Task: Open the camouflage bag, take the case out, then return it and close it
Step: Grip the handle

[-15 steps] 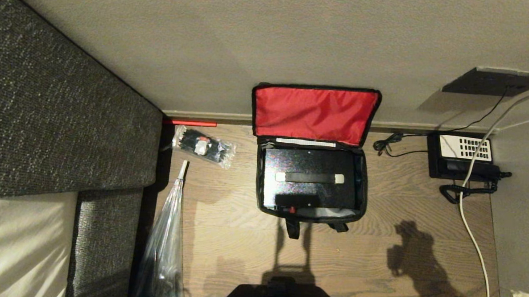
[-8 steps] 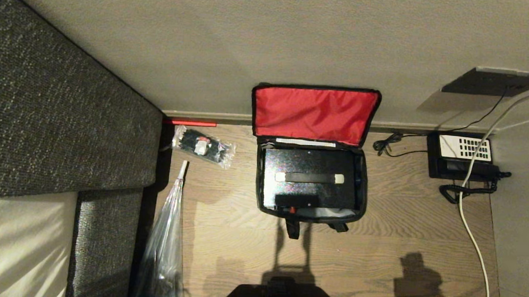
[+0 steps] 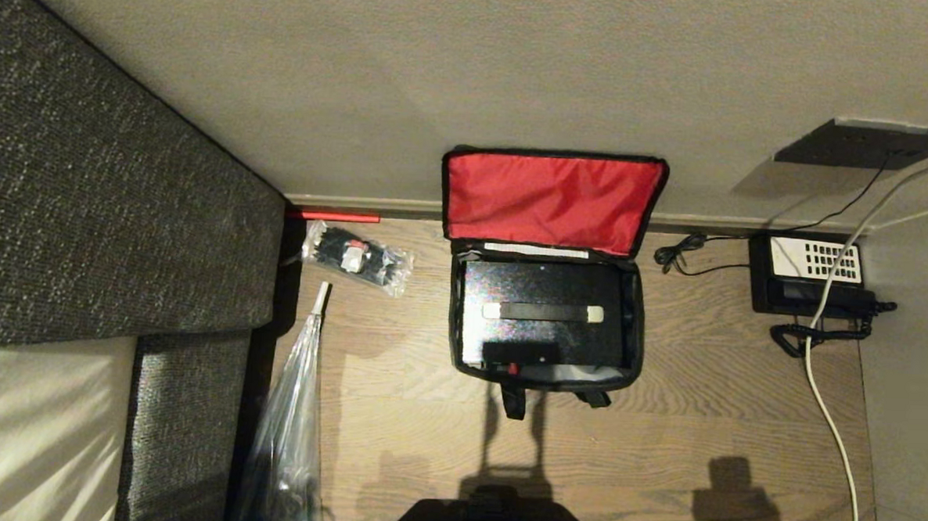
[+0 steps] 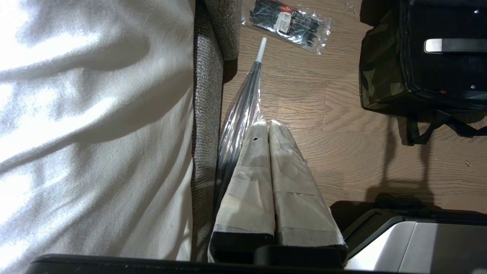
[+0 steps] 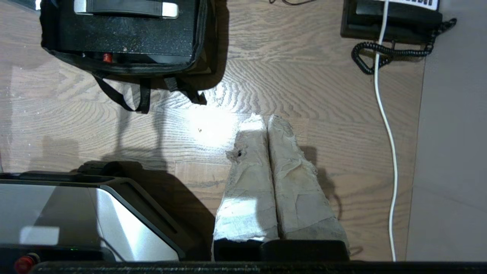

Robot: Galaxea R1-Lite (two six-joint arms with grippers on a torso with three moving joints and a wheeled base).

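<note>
the case (image 3: pixel 541 315) lies in the camouflage bag (image 3: pixel 543 381), between cable-tie packet (image 3: pixel 358 257) left and telephone (image 3: pixel 808 275) right.

The arm's shadow on the wooden floor (image 3: pixel 659 457) has slid toward the near edge and shrunk. It now sits as a small blocky patch by the white cable (image 3: pixel 832 433).

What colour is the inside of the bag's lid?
Bright red. The lid of the bag stands open against the wall; the head view shows it best.

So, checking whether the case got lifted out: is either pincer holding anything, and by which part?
Nothing is held. The left pincer and right pincer are shut and empty; the case lies in the camouflage bag.
</note>
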